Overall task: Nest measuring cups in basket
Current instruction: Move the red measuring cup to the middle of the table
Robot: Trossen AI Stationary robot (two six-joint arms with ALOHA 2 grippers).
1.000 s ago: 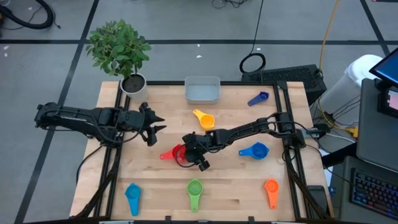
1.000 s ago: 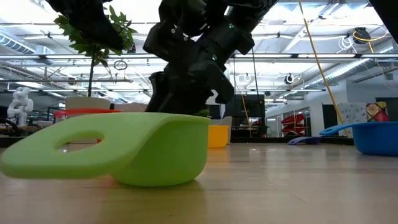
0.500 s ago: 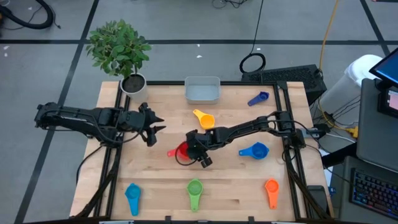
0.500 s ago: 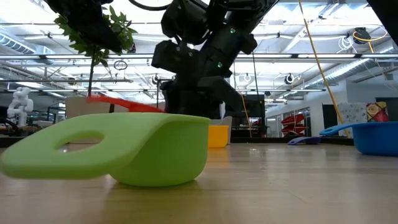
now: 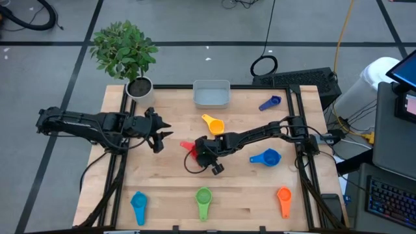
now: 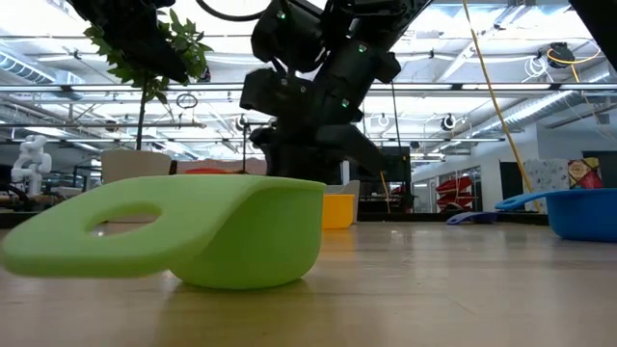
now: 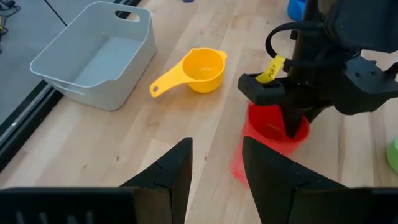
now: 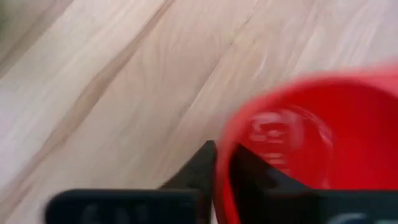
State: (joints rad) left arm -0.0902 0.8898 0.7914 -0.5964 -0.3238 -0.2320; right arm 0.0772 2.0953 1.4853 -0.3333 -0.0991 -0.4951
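So the right claw (image 5: 197, 151) has just snapped down on the rim of the red cup (image 7: 274, 126). A second ago its fingers were wide apart around it, and now one finger sits inside the bowl and the other outside, pinching the wall. In the high view the cup has also shifted: it was lower and further left near the frame's middle, and now only a sliver of red peeks out at the claw's upper left edge. The low view backs that up, with the red showing just above the big green cup (image 6: 183, 231) in the foreground, but it still looks to be resting on the desk (image 5: 169, 188), though that's hard to call for sure.

The left claw (image 5: 160, 132) hasn't budged, parked at mid-left of the high view with its fingers partly apart and nothing in them.

What it means for the job: this looks like the first cup about to go. The basket (image 5: 211, 94) at top centre sits empty, and the yellow cup (image 5: 212, 123) lies right between the red one and the basket, so the carry probably needs to clear it. Still waiting on the desk: green (image 5: 203, 200), light blue (image 5: 139, 205), orange (image 5: 283, 199), and the two dark blue ones (image 5: 266, 158) (image 5: 270, 103).
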